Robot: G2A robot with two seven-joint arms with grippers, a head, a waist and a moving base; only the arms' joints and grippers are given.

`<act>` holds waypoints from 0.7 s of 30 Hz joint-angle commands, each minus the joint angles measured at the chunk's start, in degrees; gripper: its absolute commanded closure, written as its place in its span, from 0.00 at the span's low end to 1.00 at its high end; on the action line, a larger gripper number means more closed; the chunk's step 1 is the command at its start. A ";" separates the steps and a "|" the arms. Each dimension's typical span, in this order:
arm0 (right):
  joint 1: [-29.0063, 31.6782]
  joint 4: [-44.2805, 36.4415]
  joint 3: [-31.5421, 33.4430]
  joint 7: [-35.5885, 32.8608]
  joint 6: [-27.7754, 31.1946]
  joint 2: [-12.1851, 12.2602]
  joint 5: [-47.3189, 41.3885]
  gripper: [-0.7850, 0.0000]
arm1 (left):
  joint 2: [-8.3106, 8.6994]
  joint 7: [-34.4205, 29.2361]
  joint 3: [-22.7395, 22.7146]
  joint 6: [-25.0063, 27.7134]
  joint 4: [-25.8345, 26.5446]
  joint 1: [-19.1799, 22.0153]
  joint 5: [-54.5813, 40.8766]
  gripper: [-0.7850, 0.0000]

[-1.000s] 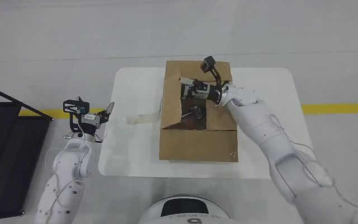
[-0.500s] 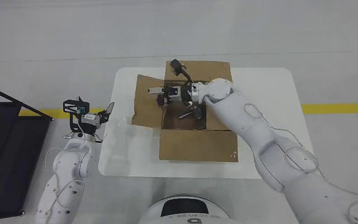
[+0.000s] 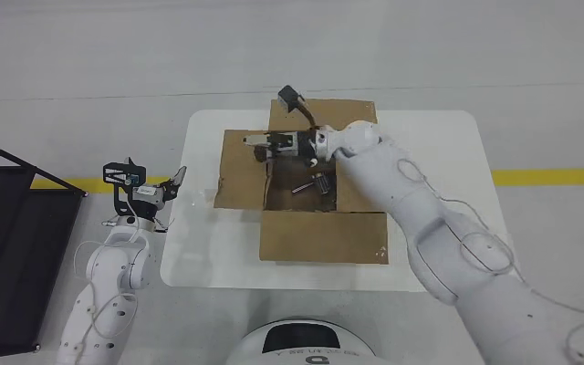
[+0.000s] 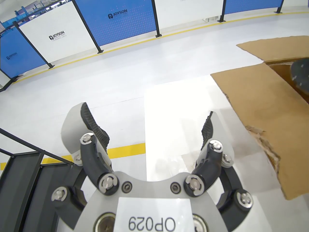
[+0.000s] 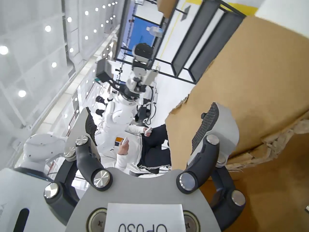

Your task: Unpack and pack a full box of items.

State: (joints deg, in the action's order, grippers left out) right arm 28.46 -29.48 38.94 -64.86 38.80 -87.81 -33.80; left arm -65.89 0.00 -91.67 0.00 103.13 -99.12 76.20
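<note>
**Change.** A second ago the left flap (image 3: 239, 172) of the box (image 3: 287, 201) stood folded in over the opening. It now is folded open above the table (image 3: 210, 251), pointing outward. The right gripper (image 3: 257, 144) has travelled from inside the box to a position over the far end of that flap, close to the hinge line. Half a second ago it was already almost there. The left gripper (image 3: 175, 179) has not moved.

**Count.** One box, one table, two grippers. Four flaps are in sight: the left flap, the right flap, the far flap (image 3: 351, 111) and the near flap (image 3: 324, 237). Small dark items (image 3: 310, 185) lie inside the box, probably two, though the top view is too coarse to be sure.

**Right gripper** (image 5: 150, 112). The fingers are apart and clamp nothing. In the right wrist view the left flap (image 5: 253, 80) lies beyond the fingers. Its torn edge falls within the gap between them, and one finger (image 5: 214, 121) overlaps the cardboard. Whether it touches the cardboard cannot be confirmed.

**Left gripper** (image 4: 147, 111). The fingers are apart and empty. The gripper is held off the table's left edge, well apart from the box. In its wrist view the table lies beyond the fingers, with the left flap (image 4: 253, 97) farther off.
</note>
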 commanded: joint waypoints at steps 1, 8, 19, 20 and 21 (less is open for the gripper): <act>0.73 -3.01 2.70 0.64 1.27 1.70 -1.20 0.00 | 0.00 0.00 0.00 0.00 0.00 0.00 0.00 0.00; 13.75 -19.77 19.51 6.13 6.76 13.38 3.46 0.00 | 0.00 0.00 0.00 0.00 0.00 0.00 0.00 0.00; 47.46 -42.55 49.75 10.63 11.25 25.34 4.85 0.00 | 0.12 -0.28 -0.35 -0.19 2.28 0.64 3.08 0.00; 49.41 -43.34 51.12 10.34 10.96 25.87 3.97 0.00 | 0.19 -1.45 -0.11 -1.16 4.43 0.98 6.69 0.00; 50.42 -43.19 51.83 9.78 10.39 26.22 3.54 0.00 | 0.20 -2.68 0.65 -1.08 6.29 1.29 8.68 0.00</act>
State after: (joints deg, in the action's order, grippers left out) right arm 77.62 -72.77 89.94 -54.54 49.75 -61.94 -29.68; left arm -65.71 -1.25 -91.77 -0.84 107.15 -98.15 81.41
